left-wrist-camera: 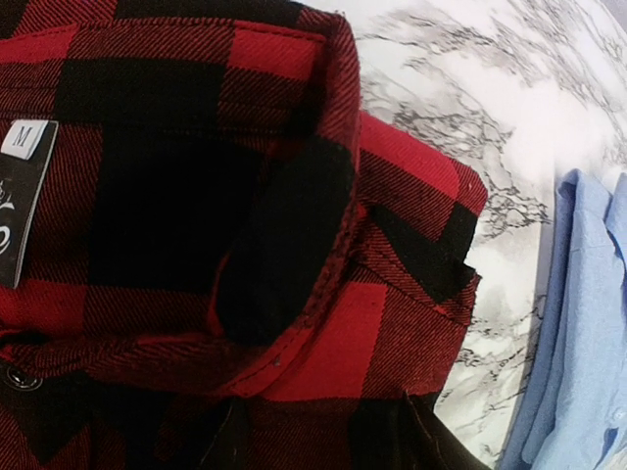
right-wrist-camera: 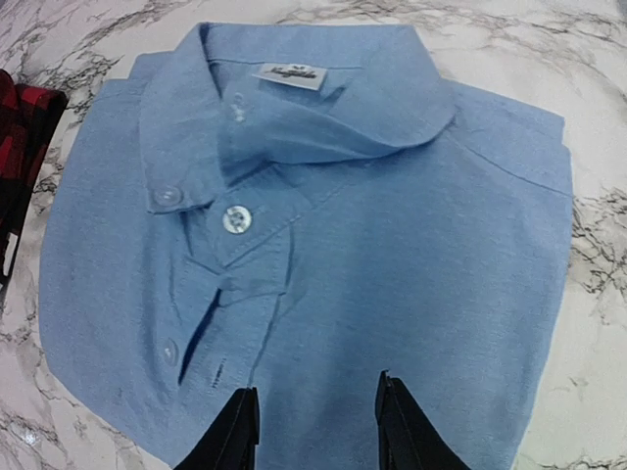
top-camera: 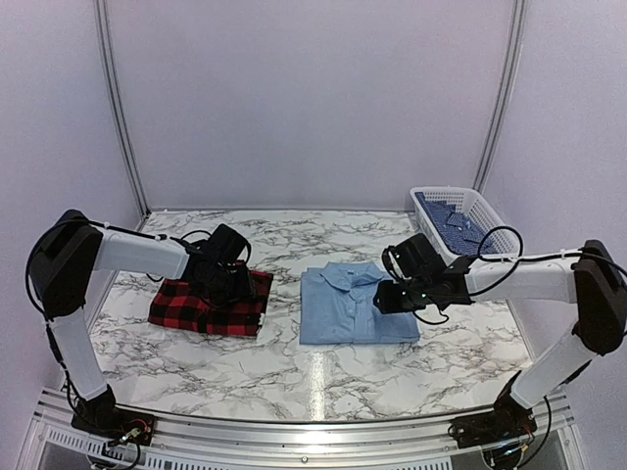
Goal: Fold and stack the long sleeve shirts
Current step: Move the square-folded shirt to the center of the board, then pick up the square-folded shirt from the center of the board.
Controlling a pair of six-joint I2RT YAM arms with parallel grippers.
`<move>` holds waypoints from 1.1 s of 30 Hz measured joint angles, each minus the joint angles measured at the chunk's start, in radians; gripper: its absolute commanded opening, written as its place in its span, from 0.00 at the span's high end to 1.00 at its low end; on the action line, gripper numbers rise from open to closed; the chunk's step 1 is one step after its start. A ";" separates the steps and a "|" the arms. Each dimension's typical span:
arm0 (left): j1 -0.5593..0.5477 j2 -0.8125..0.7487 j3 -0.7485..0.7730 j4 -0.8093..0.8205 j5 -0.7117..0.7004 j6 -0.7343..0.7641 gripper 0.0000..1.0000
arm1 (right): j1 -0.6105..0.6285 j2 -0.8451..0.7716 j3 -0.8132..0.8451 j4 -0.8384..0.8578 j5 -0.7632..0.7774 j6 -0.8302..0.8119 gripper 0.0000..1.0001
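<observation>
The red-and-black plaid shirt (top-camera: 201,308) lies folded at the left of the table. In the left wrist view the plaid shirt (left-wrist-camera: 196,196) fills most of the frame, collar up, with an "M" label. My left gripper (top-camera: 230,279) hovers over its right part, jaws apart, plaid cloth under and between the fingertips (left-wrist-camera: 431,441); the gripper (left-wrist-camera: 318,436) is open. The light blue shirt (top-camera: 353,305) lies folded at the centre, buttoned, collar toward the back. My right gripper (top-camera: 389,296) sits at its right edge; the gripper (right-wrist-camera: 315,423) is open above the blue shirt (right-wrist-camera: 323,215), holding nothing.
A white basket (top-camera: 485,211) holding dark blue patterned cloth stands at the back right. The marble tabletop (top-camera: 196,367) shows in a narrow strip between the two shirts. Pale walls close the table on three sides.
</observation>
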 measured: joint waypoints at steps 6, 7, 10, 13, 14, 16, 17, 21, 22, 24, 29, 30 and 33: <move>-0.035 0.052 0.070 -0.001 0.043 -0.004 0.46 | -0.074 -0.049 -0.051 0.004 -0.020 -0.007 0.61; -0.037 0.061 0.082 -0.001 0.050 -0.005 0.46 | -0.083 -0.057 -0.057 0.005 -0.023 -0.009 0.61; -0.041 0.084 0.113 -0.002 0.063 -0.005 0.46 | -0.101 -0.084 -0.074 0.006 -0.032 -0.015 0.61; -0.042 0.102 0.140 -0.005 0.069 -0.003 0.45 | -0.119 -0.105 -0.089 0.008 -0.043 -0.022 0.60; -0.042 0.104 0.144 -0.006 0.070 -0.001 0.44 | -0.126 -0.111 -0.095 0.009 -0.047 -0.023 0.60; -0.042 0.105 0.153 -0.016 0.072 0.006 0.43 | -0.140 -0.124 -0.107 0.013 -0.061 -0.026 0.59; -0.042 0.105 0.156 -0.022 0.072 0.013 0.42 | -0.151 -0.134 -0.116 0.018 -0.070 -0.026 0.59; -0.044 0.099 0.173 -0.048 0.071 0.044 0.35 | -0.196 -0.172 -0.145 0.033 -0.114 -0.027 0.60; -0.046 0.090 0.178 -0.059 0.071 0.054 0.33 | -0.210 -0.175 -0.147 0.037 -0.127 -0.029 0.61; -0.051 0.069 0.187 -0.070 0.071 0.074 0.31 | -0.240 -0.179 -0.150 0.047 -0.153 -0.030 0.61; -0.093 0.005 0.229 -0.084 0.086 0.111 0.29 | -0.309 -0.185 -0.170 0.079 -0.216 -0.037 0.59; -0.105 0.003 0.244 -0.083 0.095 0.114 0.30 | -0.322 -0.185 -0.175 0.086 -0.230 -0.037 0.58; -0.138 0.011 0.280 -0.083 0.118 0.114 0.31 | -0.359 -0.185 -0.186 0.102 -0.269 -0.037 0.57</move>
